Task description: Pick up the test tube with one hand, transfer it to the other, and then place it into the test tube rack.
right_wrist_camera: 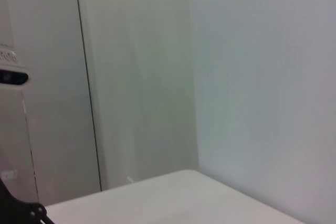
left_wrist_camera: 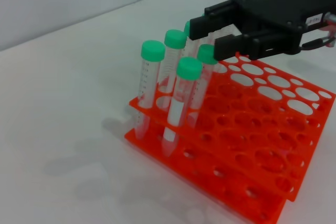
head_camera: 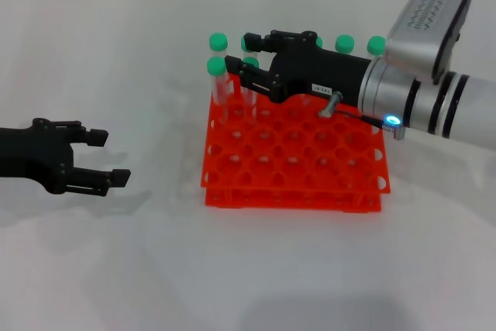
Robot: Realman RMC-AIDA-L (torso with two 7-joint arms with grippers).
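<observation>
The right gripper [head_camera: 242, 61], the black one with a small white number label [head_camera: 322, 89], reaches over the far side of the test tube rack [head_camera: 294, 160]. Its two fingers are spread apart and hold nothing. In the left wrist view the same gripper [left_wrist_camera: 209, 34] sits just above the green caps, with one finger over the tubes and one finger next to a cap. It is hard to tell if a finger touches that cap.

The rack is bright orange-red, with two levels and many round holes. It stands on the white table [head_camera: 116, 269]. Clear tubes with green caps stand in the holes along the far side of the rack. The test tube [head_camera: 218, 79] nearest the finger tips stands upright in the far left corner of the rack.

The left gripper [head_camera: 108, 158] is well to the left of the rack, low over the table. Its fingers are apart too, and it holds nothing.
</observation>
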